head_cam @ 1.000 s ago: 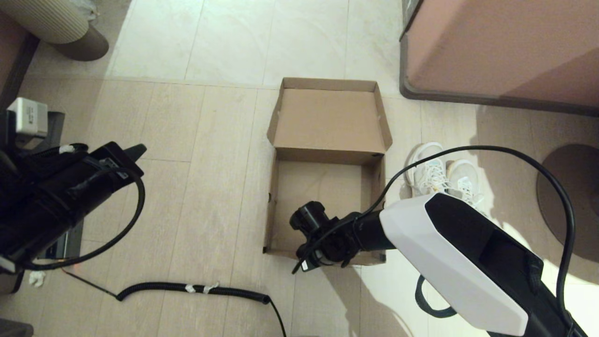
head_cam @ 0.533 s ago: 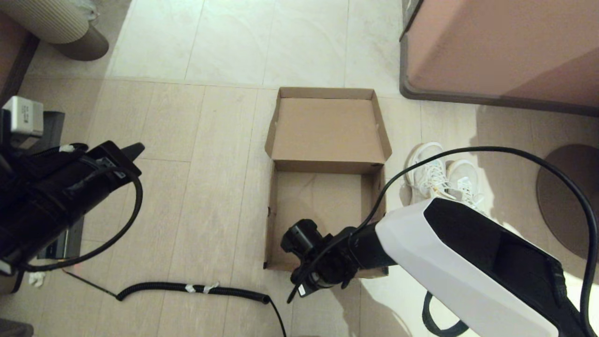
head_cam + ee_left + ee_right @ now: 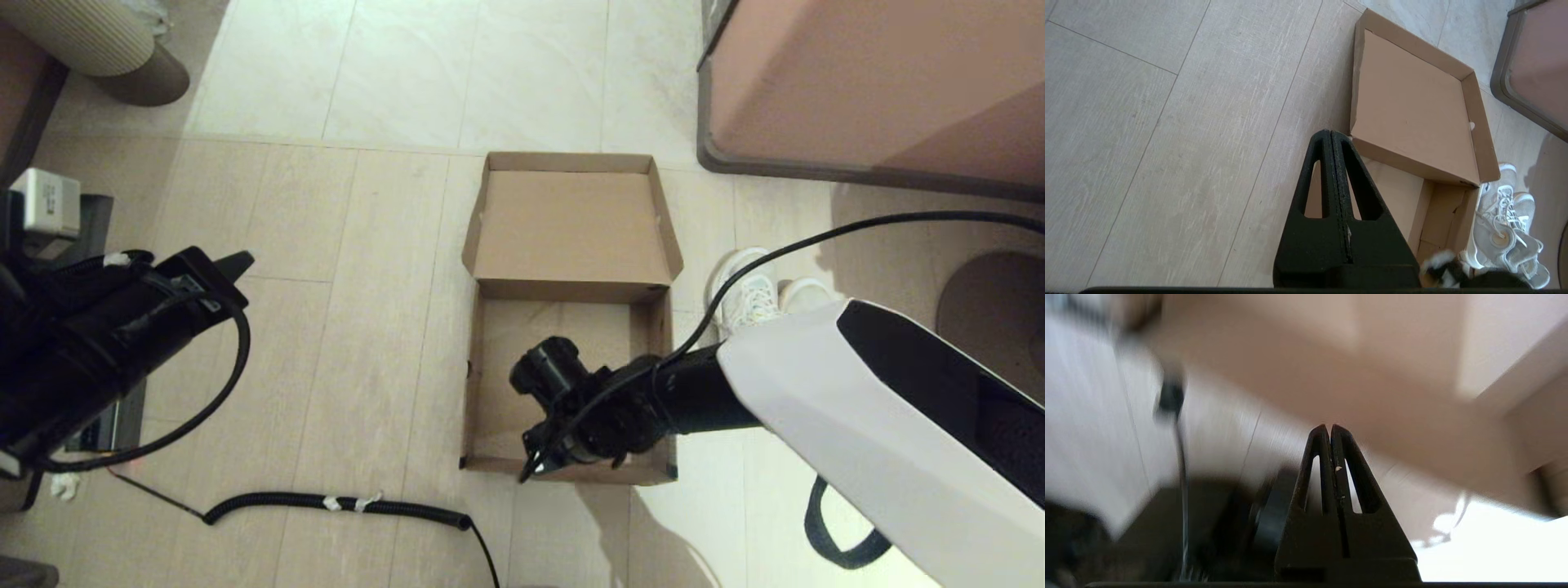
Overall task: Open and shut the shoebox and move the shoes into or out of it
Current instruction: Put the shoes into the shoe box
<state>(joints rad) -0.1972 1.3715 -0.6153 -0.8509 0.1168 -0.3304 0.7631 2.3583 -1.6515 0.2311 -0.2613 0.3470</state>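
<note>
The brown cardboard shoebox (image 3: 496,359) stands open and empty on the floor, its lid (image 3: 571,224) folded back flat on the far side. The white sneakers (image 3: 747,298) sit side by side on the floor just right of the box, mostly hidden by my right arm. From the left wrist view the shoebox (image 3: 1412,110) and both sneakers (image 3: 1502,220) show. My right gripper (image 3: 539,461) hangs over the box's near edge, shut and empty (image 3: 1329,426). My left gripper (image 3: 241,261) is parked at the left, shut (image 3: 1329,132).
A large pinkish-brown cabinet (image 3: 873,82) stands at the back right. A coiled black cable (image 3: 343,505) lies on the floor near the box's front left. A ribbed round object (image 3: 98,41) sits at the far left corner.
The box slid slightly towards me. My right gripper dipped past the near edge, then came back over the box; the arm now covers more of the shoes.
</note>
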